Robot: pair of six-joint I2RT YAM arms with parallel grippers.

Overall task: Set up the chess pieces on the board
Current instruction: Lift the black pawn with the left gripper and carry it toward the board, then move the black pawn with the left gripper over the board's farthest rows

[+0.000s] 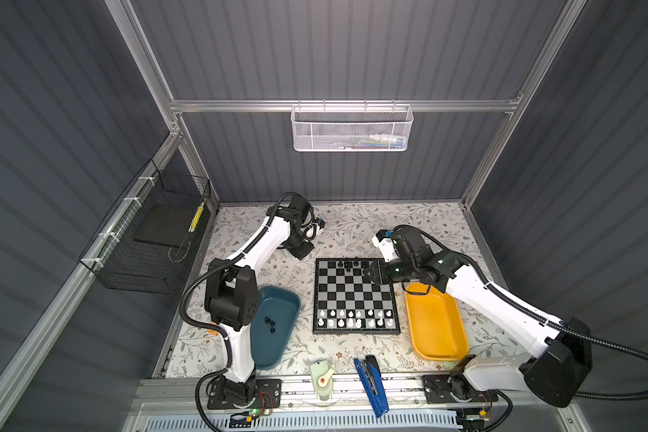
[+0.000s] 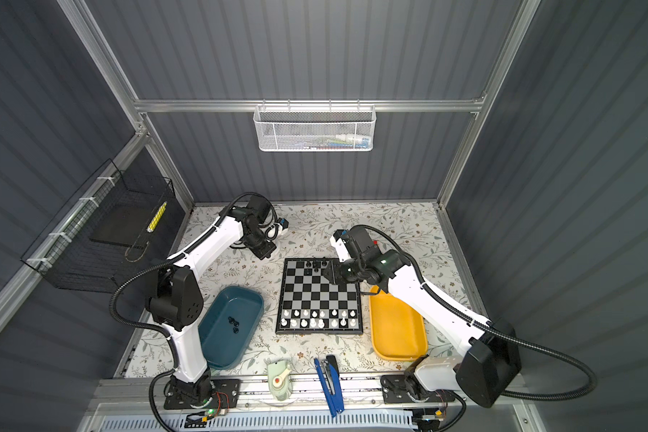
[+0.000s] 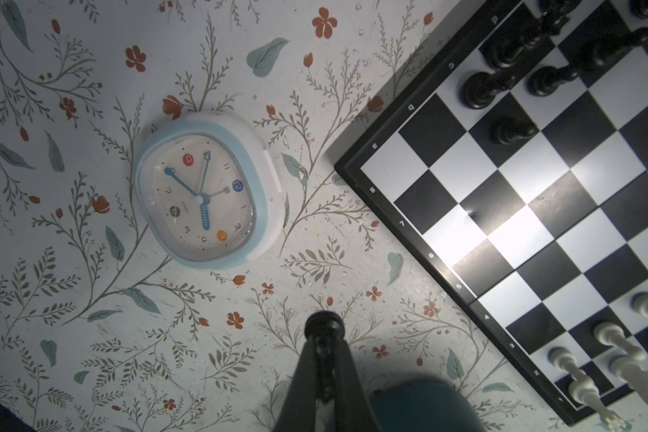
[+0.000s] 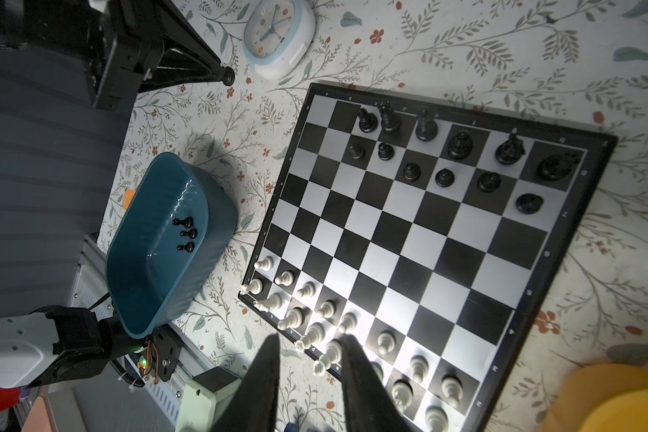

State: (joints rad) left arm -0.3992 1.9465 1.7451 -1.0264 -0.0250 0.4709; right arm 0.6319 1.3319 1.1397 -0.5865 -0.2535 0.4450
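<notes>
- Left gripper (image 3: 323,341): closed on one black piece (image 3: 323,324), long axis along the fingers, base outward, off the board (image 1: 354,293) just beside its far left corner.
- Board: bare far-left squares lie just boardward of those jaws; the left arm is nearer.
- Teal tray (image 1: 283,301): three black pieces (image 4: 186,233).
- Right gripper (image 4: 310,338): jaws slightly apart, holding nothing.
- On the board: twelve black chessmen (image 4: 444,177), sixteen white chessmen (image 4: 307,290).

Board (image 4: 419,228): smooth, glossy, throwing glare. Teal tray (image 4: 219,222): glossy plastic. Clock (image 3: 203,190): smooth plastic case, shiny clear face. Counter (image 3: 90,112): matt floral-printed covering. Basket (image 1: 352,131): white metal mesh.
</notes>
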